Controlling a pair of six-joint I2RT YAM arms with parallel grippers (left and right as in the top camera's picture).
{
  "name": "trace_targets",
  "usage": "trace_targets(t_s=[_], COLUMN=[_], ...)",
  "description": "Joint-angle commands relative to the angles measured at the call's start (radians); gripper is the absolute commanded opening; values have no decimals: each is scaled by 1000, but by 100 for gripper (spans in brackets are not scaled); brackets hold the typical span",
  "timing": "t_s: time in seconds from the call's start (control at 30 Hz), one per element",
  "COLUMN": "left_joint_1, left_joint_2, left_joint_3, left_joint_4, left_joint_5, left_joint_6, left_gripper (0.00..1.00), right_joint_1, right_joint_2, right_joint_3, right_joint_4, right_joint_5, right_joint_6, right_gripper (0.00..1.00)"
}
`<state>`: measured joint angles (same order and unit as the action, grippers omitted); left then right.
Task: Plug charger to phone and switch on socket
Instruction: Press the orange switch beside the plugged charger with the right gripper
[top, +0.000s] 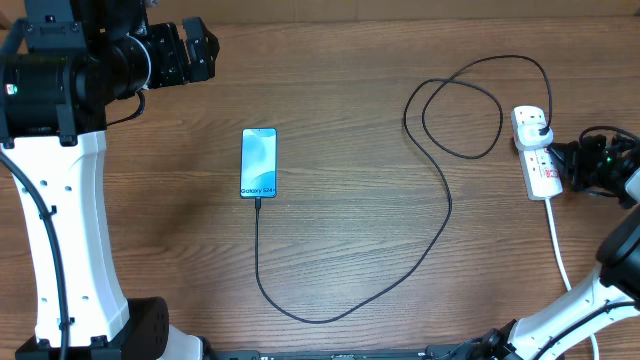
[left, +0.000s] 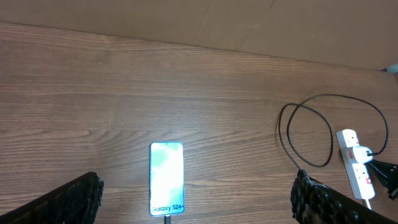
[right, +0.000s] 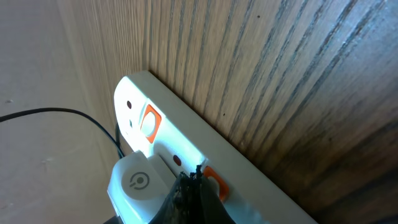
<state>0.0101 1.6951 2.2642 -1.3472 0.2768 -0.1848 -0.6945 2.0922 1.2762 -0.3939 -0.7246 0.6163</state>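
Socket (top: 542, 165) lies at the right of the overhead frame, its long axis running up and down. The charger (top: 257, 245) is plugged in at the socket's upper end, and its tip is at the phone (top: 258, 163) mid-table. Right gripper (top: 572, 166) sits just right of the strip, fingers seemingly pressed together, tip beside an orange switch (right: 214, 182), so the press looks like its job. Left gripper (top: 192, 50) hangs spread, well apart, upper left. The wooden table (top: 350, 90) is flat and bare around the strip.

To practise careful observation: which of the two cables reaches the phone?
The thin black charger cable, ending at the phone; the thick white cord leaves the socket instead.
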Motion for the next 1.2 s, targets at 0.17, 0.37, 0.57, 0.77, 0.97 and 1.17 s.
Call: trace_targets(t_s=[0.17, 0.37, 0.57, 0.77, 0.97, 1.17], left_joint_1=[2, 2, 2, 2, 2, 2], left_joint_2=[-6, -6, -6, -6, -6, -6], left_joint_3=[3, 3, 3, 3, 3, 3], left_joint_4=[0, 0, 0, 0, 0, 0], left_joint_5=[12, 12, 12, 12, 12, 12], left_joint_6=[-3, -3, -3, -3, -3, -3], left_gripper=[100, 100, 100, 100, 100, 100], right_joint_1=[79, 79, 79, 82, 86, 80], right_joint_2=[12, 12, 12, 12, 12, 12], right_joint_3=[-11, -13, -14, -14, -14, -14], right_joint_4=[-35, -58, -73, -96, -98, -82], right_joint_5=[32, 35, 35, 35, 35, 62], right_joint_6=[-18, -18, -22, -48, -48, -44], right_gripper=[4, 4, 4, 4, 4, 4])
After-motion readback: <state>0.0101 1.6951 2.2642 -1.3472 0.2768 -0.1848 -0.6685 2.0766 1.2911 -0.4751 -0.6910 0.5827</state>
